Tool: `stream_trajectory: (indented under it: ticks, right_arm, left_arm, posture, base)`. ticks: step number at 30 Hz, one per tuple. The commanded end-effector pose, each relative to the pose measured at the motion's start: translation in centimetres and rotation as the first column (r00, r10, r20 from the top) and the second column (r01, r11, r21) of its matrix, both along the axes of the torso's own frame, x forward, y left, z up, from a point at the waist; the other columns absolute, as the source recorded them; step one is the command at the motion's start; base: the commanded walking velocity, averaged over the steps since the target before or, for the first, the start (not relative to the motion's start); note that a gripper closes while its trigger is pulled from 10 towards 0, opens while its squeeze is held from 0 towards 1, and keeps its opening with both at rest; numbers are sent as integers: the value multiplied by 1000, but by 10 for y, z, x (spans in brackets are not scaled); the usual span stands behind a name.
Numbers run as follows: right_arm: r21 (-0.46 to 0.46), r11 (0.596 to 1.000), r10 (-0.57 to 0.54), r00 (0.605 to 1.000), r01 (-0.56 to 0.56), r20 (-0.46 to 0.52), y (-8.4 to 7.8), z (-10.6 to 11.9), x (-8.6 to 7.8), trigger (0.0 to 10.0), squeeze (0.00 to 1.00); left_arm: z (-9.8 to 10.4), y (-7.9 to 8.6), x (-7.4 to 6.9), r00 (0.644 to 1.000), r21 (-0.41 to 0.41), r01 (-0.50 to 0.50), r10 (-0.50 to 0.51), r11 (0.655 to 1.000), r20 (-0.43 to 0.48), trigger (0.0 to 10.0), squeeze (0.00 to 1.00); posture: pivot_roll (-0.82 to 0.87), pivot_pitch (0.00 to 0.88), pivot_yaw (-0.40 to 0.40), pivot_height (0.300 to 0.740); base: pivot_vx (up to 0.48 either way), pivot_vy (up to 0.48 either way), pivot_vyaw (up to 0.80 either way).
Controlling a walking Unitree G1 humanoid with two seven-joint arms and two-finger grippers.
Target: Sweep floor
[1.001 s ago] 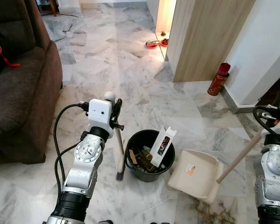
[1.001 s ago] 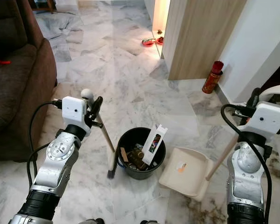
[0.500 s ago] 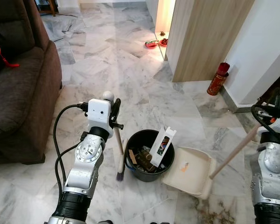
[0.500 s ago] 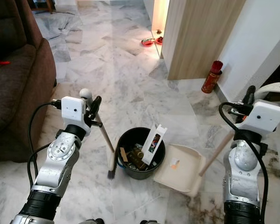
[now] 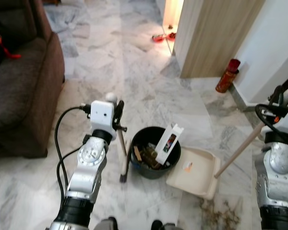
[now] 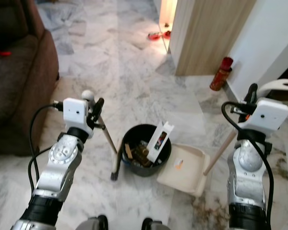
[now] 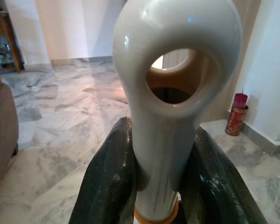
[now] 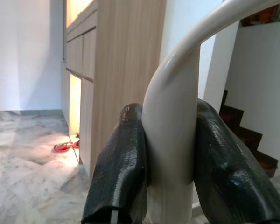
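Broom and dustpan flank a black bin on the marble floor (image 5: pixel 134 62).

The left gripper (image 7: pixel 161 186) has its fingers clamped on the white looped top of the broom (image 5: pixel 122 160), whose bristles rest on the floor just left of the bin (image 5: pixel 156 158) — a white carton sticks up out of the rubbish inside. The right gripper (image 8: pixel 170 172) is clamped on the dustpan handle (image 5: pixel 237 152); the cream dustpan (image 5: pixel 194 175) sits against the bin's right side. A brown sofa (image 5: pixel 19 91) stands at the left.
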State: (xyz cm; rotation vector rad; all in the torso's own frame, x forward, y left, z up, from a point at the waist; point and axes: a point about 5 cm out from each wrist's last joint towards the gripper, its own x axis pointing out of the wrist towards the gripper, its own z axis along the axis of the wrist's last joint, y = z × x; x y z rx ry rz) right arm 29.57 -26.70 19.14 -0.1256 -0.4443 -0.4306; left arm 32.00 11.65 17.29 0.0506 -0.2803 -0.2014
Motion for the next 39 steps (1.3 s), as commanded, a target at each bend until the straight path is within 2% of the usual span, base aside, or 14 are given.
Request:
stream_trajectory:
  ticks: [1, 20, 39]
  right_arm:
    - [-7, 1000, -8, 999, 8, 53, -5, 11, -2, 10000, 0]
    - [-14, 1000, -6, 998, 7, 55, -7, 14, 1, 10000, 0]
    - [-12, 1000, -4, 998, 5, 60, -8, 15, 1, 10000, 0]
  left_arm:
    - [9, -3, -2, 999, -9, 10, -10, 1000, 41, 10000, 0]
    - [10, 1, -3, 999, -8, -1, 1, 1000, 49, 10000, 0]
    - [10, 2, -3, 999, -7, -3, 3, 1000, 50, 10000, 0]
  posture:
    - [101, 156, -63, 740]
    - [107, 138, -63, 740]
    - [106, 137, -63, 740]
  base:
    - [0, 0, 0]
    - [-33, 0, 0]
    - [-221, 0, 0]
